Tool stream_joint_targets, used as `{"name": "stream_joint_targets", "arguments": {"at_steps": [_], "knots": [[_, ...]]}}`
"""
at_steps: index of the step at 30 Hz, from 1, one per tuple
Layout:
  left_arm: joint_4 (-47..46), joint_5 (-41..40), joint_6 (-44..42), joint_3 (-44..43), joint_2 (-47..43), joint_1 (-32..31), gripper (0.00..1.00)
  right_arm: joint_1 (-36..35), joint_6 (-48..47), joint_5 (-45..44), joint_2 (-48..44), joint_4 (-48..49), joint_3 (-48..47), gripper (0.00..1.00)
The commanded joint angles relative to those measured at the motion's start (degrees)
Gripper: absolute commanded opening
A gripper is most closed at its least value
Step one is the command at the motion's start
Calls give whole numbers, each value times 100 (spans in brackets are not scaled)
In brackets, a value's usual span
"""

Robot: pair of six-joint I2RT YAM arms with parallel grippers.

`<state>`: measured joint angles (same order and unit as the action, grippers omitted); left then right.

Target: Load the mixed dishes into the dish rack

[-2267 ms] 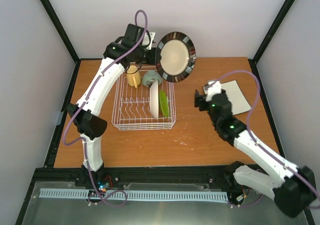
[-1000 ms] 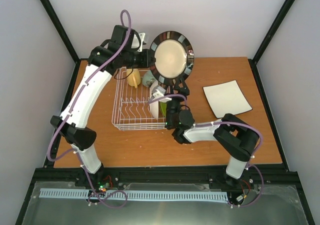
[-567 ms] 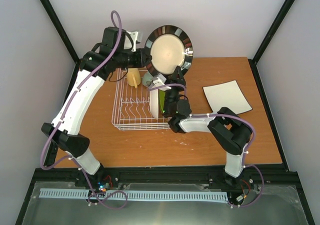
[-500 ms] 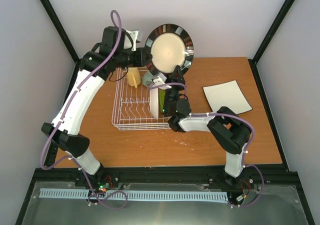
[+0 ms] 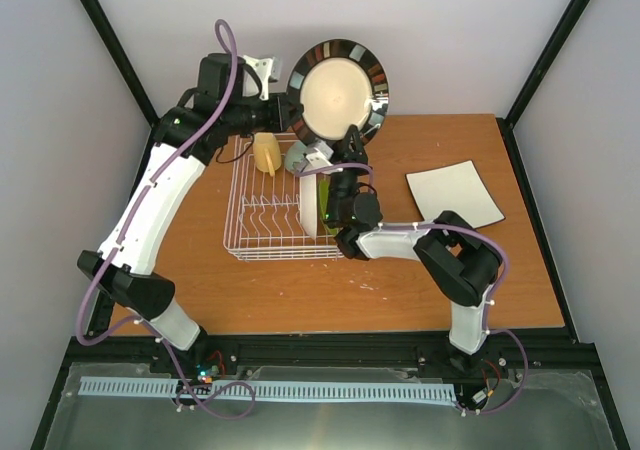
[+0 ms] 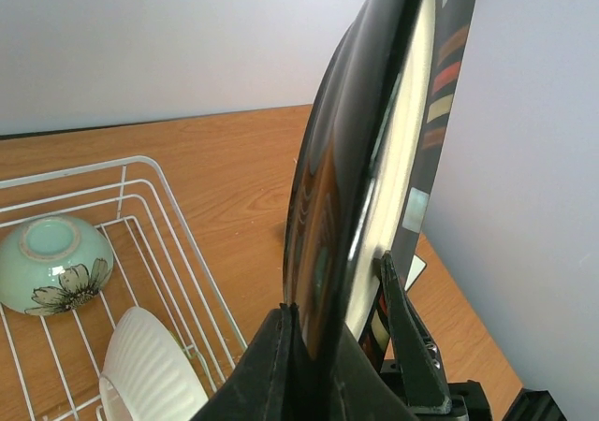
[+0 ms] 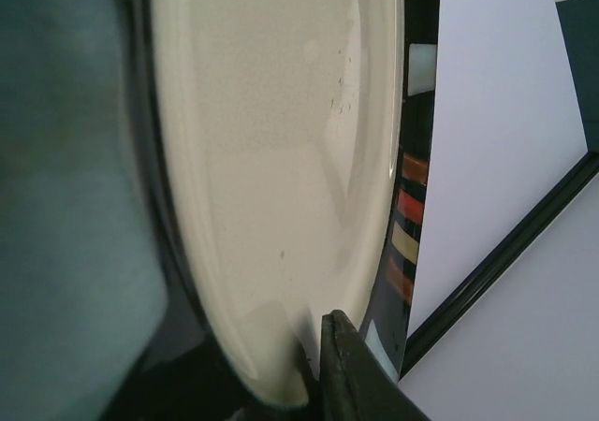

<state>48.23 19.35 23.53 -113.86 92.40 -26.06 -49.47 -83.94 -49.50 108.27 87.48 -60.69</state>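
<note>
The dark-rimmed cream plate point(image 5: 338, 90) is held upright in the air above the far right corner of the dish rack point(image 5: 240, 240). My left gripper point(image 5: 285, 113) is shut on its left rim; in the left wrist view the plate point(image 6: 374, 159) stands edge-on between the gripper's point(image 6: 337, 285) fingers. My right gripper point(image 5: 350, 142) is shut on the lower rim, one finger point(image 7: 342, 355) pressed against the cream face point(image 7: 281, 159). In the rack are the yellow cup point(image 5: 266, 153), mint bowl point(image 5: 298, 156), petal-patterned plate point(image 5: 307, 205) and lime-green plate point(image 5: 325, 202). The square white plate point(image 5: 453, 195) lies flat at the right.
The rack's near left rows of prongs point(image 5: 262, 215) hold nothing. The right arm's forearm point(image 5: 400, 242) stretches across the table just in front of the rack's right side. Black frame posts point(image 5: 545, 60) rise at the back corners.
The left arm carried the plate slightly up and left. The right gripper rose from beside the rack to the plate's lower rim and shut on it.
</note>
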Motion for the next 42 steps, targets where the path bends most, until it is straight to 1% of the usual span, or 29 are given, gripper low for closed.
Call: {"name": "stream_joint_targets", "arguments": {"at_steps": [1, 4, 8, 9, 11, 13, 16, 19, 23, 24, 27, 35, 42], "knots": [[-31, 626, 179, -2, -352, -206, 1, 114, -532, 193, -295, 858, 170, 3], [-74, 464, 164, 102, -397, -206, 1, 89, -473, 203, -520, 844, 448, 3], [-174, 202, 170, 332, -490, -206, 9, -1, -432, 235, -755, 773, 730, 3], [-193, 170, 176, 366, -506, -206, 13, -26, -419, 250, -807, 767, 781, 3], [-202, 108, 172, 389, -498, -206, 16, -72, -415, 252, -872, 751, 858, 3], [-191, 30, 164, 392, -490, -206, 24, -113, -395, 266, -926, 740, 909, 3], [-187, -130, 139, 396, -509, -206, 27, -179, -348, 266, -979, 715, 968, 3], [-169, -329, 103, 411, -529, -202, 42, -255, -281, 296, -1030, 644, 1027, 3], [-202, -696, 65, 487, -620, -175, 66, -383, -129, 294, -1119, 434, 1086, 3], [-237, -786, 59, 526, -651, -160, 69, -424, -68, 292, -1151, 380, 1100, 3], [-312, -944, 41, 659, -725, -83, 73, -532, 130, 247, -1245, 145, 1120, 3], [-400, -1381, -62, 726, -855, 105, 76, -791, 735, 258, -1415, -458, 1200, 3], [-549, -1447, -194, 704, -1085, 611, 78, -925, 1662, 371, -1715, -1744, 1272, 3]]}}
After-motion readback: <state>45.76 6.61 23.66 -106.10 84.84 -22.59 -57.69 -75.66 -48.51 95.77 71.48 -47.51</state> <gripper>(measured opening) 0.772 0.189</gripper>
